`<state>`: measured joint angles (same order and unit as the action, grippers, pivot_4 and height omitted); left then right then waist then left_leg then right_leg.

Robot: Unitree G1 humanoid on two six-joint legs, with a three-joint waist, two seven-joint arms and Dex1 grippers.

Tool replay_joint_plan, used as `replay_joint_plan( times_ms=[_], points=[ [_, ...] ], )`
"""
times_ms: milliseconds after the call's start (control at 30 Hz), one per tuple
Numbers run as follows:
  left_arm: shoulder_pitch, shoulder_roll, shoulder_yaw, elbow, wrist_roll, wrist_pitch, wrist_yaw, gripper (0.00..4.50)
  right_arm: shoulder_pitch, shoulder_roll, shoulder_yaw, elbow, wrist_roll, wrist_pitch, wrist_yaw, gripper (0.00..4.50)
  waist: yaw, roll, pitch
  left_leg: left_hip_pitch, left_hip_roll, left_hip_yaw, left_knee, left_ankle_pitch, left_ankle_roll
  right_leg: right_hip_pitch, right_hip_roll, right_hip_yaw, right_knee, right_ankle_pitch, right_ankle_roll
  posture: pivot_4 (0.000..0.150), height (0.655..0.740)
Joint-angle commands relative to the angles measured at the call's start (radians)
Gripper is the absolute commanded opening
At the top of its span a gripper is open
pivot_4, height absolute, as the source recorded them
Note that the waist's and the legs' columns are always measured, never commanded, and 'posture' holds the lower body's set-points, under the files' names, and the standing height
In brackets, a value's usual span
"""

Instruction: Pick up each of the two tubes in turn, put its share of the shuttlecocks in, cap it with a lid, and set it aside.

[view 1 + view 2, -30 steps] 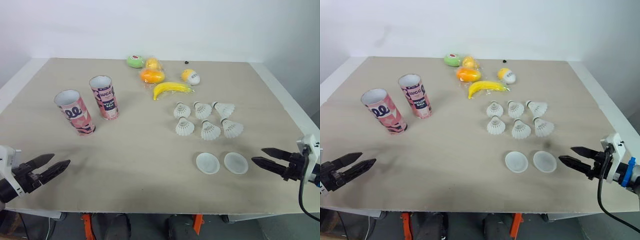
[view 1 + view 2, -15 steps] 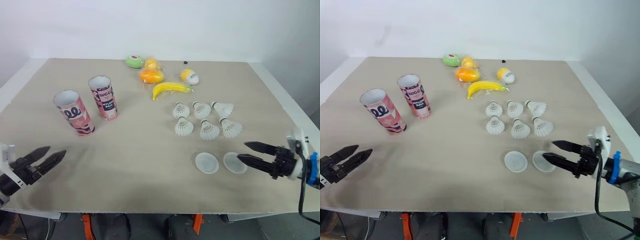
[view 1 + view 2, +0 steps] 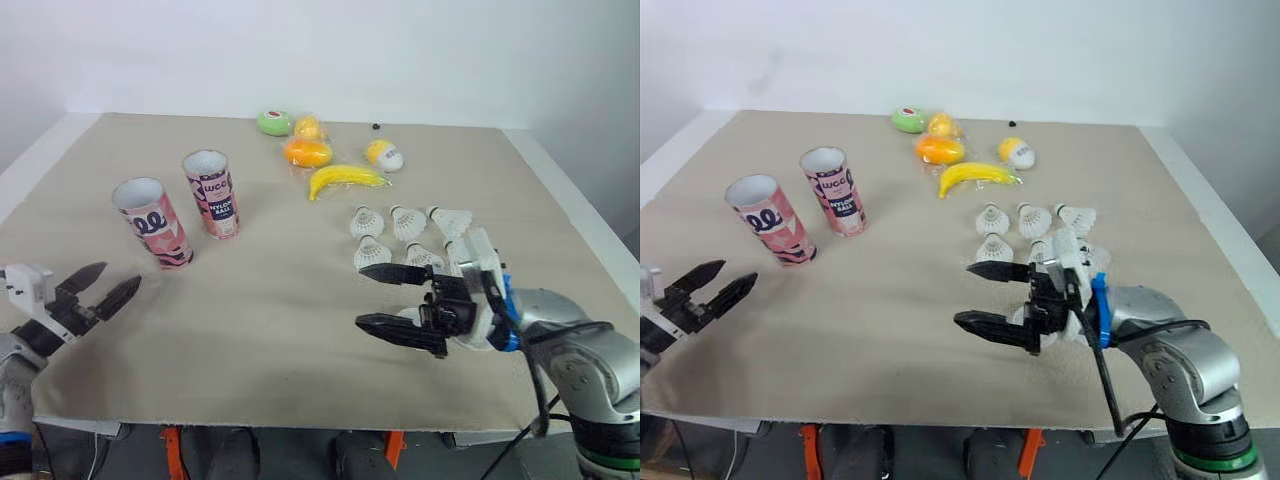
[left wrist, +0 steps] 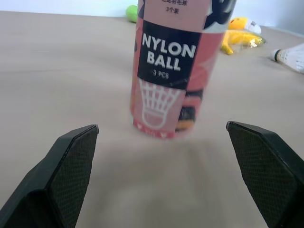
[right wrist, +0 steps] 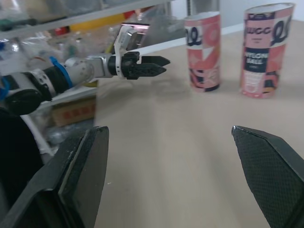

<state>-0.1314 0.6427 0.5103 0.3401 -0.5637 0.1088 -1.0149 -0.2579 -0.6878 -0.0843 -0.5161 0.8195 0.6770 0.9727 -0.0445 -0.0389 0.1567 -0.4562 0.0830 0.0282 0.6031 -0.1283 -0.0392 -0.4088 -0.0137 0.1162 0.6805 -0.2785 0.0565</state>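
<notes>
Over the near middle of the table (image 3: pixel 280 290), holds the right gripper (image 3: pixel 360 295) spread wide and empty, just beside the six shuttlecocks (image 3: pixel 405 225). At near left, aims the left gripper (image 3: pixel 118 276) (likewise parted, gripping nothing) toward the two tubes (image 3: pixel 160 222) — both upright, side by side, well apart from the shuttlecocks.
</notes>
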Motion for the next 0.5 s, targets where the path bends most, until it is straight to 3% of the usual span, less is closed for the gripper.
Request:
replay_joint_plan(
  times_ms=[33, 500],
  points=[
    [-0.075, 0.031, -0.041, 0.1, 0.032, -0.05, -0.073, 4.5, -0.017, 0.007, 0.031, -0.024, -0.046, -0.046, -0.014, 4.44, 0.0, 0.0, 0.0, -0.001, 0.001, -0.001, -0.001, 0.0, 0.0, 0.0, 0.001, -0.002, 0.0, -0.001, -0.001, 0.15, 0.7179],
    [-0.499, 0.029, -0.191, 0.56, 0.185, -0.23, -0.179, 4.5, -0.052, 0.043, 0.035, -0.09, -0.075, -0.06, -0.156, 4.44, 0.002, 0.0, 0.0, -0.002, 0.001, -0.007, -0.001, 0.0, 0.0, 0.001, 0.004, -0.006, 0.002, -0.001, 0.002, 0.15, 0.7179]
  ],
)
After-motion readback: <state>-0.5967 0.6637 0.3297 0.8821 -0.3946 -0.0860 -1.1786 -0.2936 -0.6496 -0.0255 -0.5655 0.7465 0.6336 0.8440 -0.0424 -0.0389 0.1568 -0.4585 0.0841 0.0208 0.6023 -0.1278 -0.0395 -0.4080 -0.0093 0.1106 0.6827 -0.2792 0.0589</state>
